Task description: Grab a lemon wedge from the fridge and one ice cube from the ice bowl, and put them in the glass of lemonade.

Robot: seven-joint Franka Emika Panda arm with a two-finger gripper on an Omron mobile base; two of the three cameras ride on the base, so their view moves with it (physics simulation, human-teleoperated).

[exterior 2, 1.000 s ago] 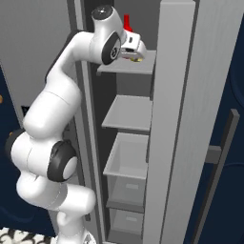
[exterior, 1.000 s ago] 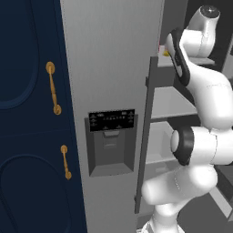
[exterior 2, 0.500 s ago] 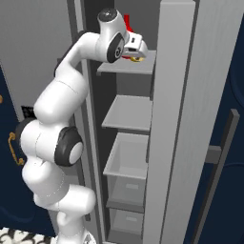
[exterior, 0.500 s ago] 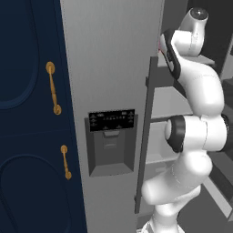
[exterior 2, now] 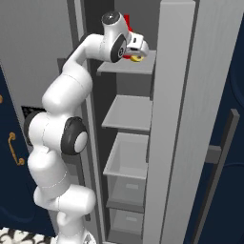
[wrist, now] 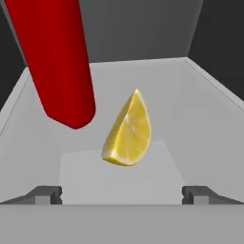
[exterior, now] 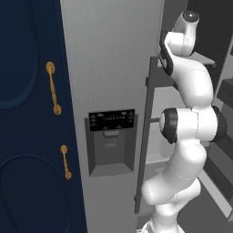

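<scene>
In the left base view we find the fridge (exterior: 113, 82) with its right-hand door swung open and the arm reaching up and into the top of the open compartment; one black dispenser panel (exterior: 112, 142) sits on the closed door, and two gold handles (exterior: 53, 87) stand on the navy cabinets (exterior: 27, 136) to the left. We judge the first step, opening the fridge, done. In the right base view we count three shelves and two drawers (exterior 2: 127, 164) inside the compartment; the gripper (exterior 2: 138, 50) hovers over the top shelf (exterior 2: 128, 66) near its front edge, with a spot of yellow just beneath it and one red bottle (exterior 2: 127, 21) behind. In the hand view the lemon wedge (wrist: 127, 131), one only, lies on the shelf about midway between its side walls, standing on its cut edge, with the red bottle close beside it toward the left wall but apart from it. The two fingertips (wrist: 45, 194) stand spread wide, one to either side of the wedge, touching nothing and holding nothing. We judge the wedge not yet grasped; closing on it, carrying it to the glass, and the whole of the ice cube step are left. We saw no ice cube, bowl or glass to count.
</scene>
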